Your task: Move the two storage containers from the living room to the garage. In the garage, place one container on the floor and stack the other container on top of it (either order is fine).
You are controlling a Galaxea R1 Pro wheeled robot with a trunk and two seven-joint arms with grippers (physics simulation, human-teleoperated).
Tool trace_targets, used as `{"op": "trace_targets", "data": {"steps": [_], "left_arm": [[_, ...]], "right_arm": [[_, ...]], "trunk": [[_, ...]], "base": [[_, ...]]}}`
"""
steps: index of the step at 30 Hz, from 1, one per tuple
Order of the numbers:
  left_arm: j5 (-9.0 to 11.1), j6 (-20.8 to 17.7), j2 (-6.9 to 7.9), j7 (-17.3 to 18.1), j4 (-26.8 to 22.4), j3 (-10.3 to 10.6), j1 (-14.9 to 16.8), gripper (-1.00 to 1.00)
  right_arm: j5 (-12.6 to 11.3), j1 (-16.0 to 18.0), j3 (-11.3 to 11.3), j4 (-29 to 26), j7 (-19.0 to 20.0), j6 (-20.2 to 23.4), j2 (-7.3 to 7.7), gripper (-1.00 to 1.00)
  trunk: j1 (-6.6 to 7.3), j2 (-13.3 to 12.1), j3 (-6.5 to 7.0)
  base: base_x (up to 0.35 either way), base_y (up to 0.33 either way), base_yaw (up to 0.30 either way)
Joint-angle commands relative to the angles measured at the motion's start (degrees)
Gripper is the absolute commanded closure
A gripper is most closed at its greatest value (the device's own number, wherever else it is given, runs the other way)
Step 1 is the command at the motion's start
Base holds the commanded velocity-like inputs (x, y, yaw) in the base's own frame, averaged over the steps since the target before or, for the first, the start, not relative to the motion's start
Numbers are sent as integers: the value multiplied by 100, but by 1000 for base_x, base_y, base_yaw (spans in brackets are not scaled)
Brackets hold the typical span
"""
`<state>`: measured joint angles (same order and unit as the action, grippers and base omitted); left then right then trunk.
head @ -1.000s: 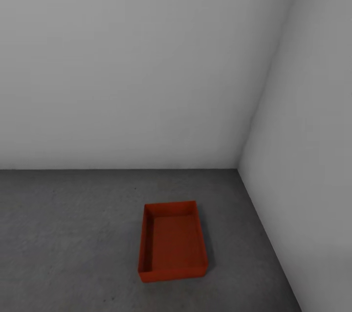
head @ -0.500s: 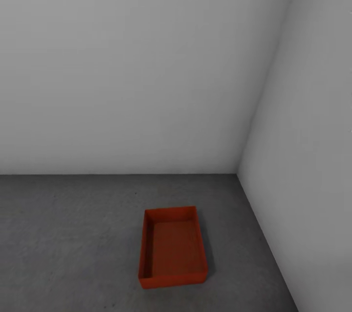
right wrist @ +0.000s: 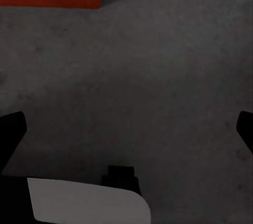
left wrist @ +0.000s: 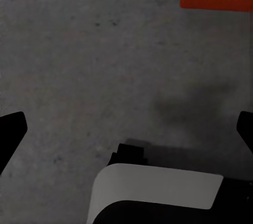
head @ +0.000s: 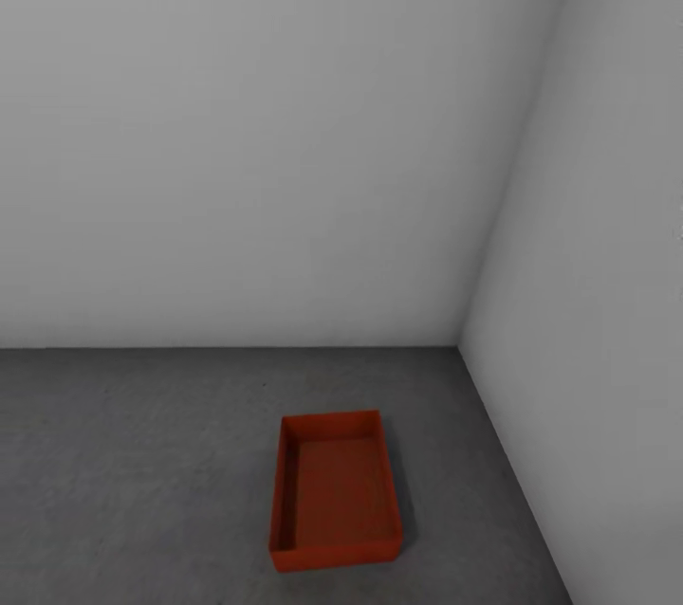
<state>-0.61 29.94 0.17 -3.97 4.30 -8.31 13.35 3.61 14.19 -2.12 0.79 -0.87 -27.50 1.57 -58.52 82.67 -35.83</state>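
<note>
Both of my end effectors hang over bare concrete with their fingers spread wide and nothing between them. On the left end effector (left wrist: 126,129) the dark fingertips sit at opposite edges of its wrist view; the right end effector (right wrist: 126,129) looks the same in its own view. Each wrist view catches a corner of red-orange beyond the fingers, well apart from them.

That red-orange is one storage container (head: 334,489), standing upright and open-topped on the floor (head: 123,472) of the garage. It sits near the corner where the back wall (head: 256,131) meets the side wall (head: 607,320), closer to the side wall yet touching neither. From my head view its inside looks empty, with nothing stacked on it.

I judge the task to be about half done: one container is placed as the base of the stack, and the second one has yet to be brought. With both end effectors free, the step in hand looks like leaving this bin and going for the other.

My next move calls for turning the base away without clipping the placed bin or the side wall. When I come back, I will need to line the second container's footprint squarely over this rim before lowering it.
</note>
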Motion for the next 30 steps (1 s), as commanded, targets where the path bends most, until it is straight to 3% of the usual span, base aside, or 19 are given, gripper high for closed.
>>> {"op": "trace_targets", "data": {"steps": [1,7,30], "left_arm": [[-9,38,1,-8,25,-22,10,-100],[-9,38,4,-7,26,-22,10,-100],[-9,38,1,-7,27,-22,10,-100]], "right_arm": [[26,3,-16,9,-9,-19,1,-100],[26,5,-16,7,-9,-19,2,-100],[28,5,-16,2,-9,-19,2,-100]], "trunk": [[23,-39,23],[155,-280,187],[660,-1202,816]], "base": [[0,0,0],[-188,0,0],[-328,0,0]]}}
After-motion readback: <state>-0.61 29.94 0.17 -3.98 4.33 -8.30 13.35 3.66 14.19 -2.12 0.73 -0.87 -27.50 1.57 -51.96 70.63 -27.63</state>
